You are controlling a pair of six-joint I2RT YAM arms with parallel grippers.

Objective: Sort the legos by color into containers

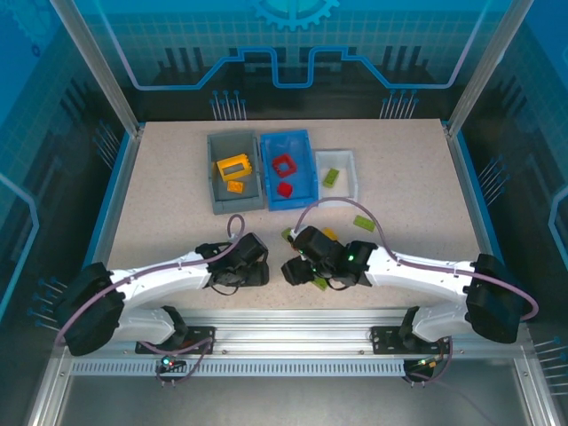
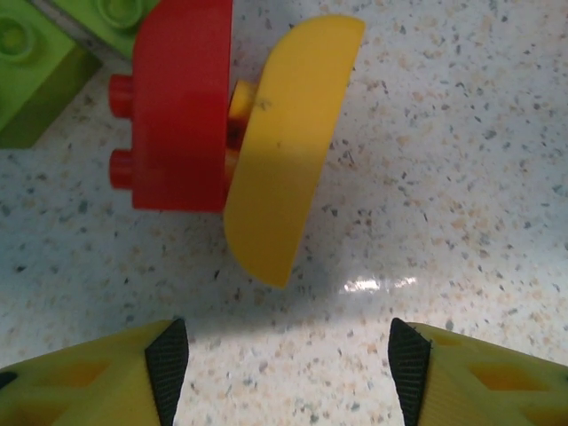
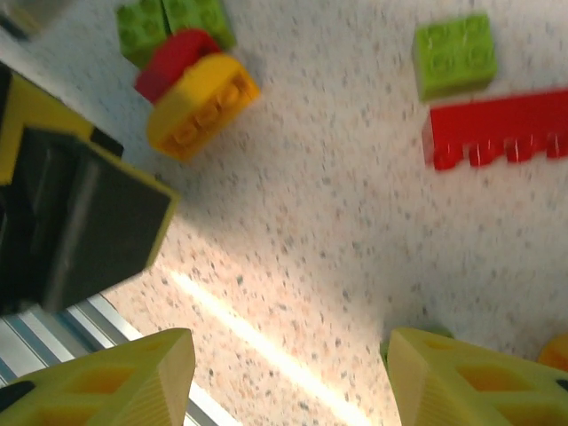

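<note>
Yellow plastic, a rounded piece [image 2: 288,142], lies on the table [image 2: 444,222] just ahead of the left gripper [image 2: 288,373], whose jaws stand apart with nothing between them; a red brick [image 2: 182,106] sits against its studded side (joined or merely touching, I cannot tell), and a green brick [image 2: 35,80] lies just beyond. The right gripper [image 3: 293,382] is likewise spread and empty, close beside the left one, with a long red brick [image 3: 501,138] ahead of it. The likely trouble is that closing on the yellow piece carries the red brick along into the grey bin [image 1: 232,169], where yellow pieces lie, not the blue bin [image 1: 288,169] holding red; the curved face may slip from the grip; the two wrists, so near each other, could collide if both reach at once.
</note>
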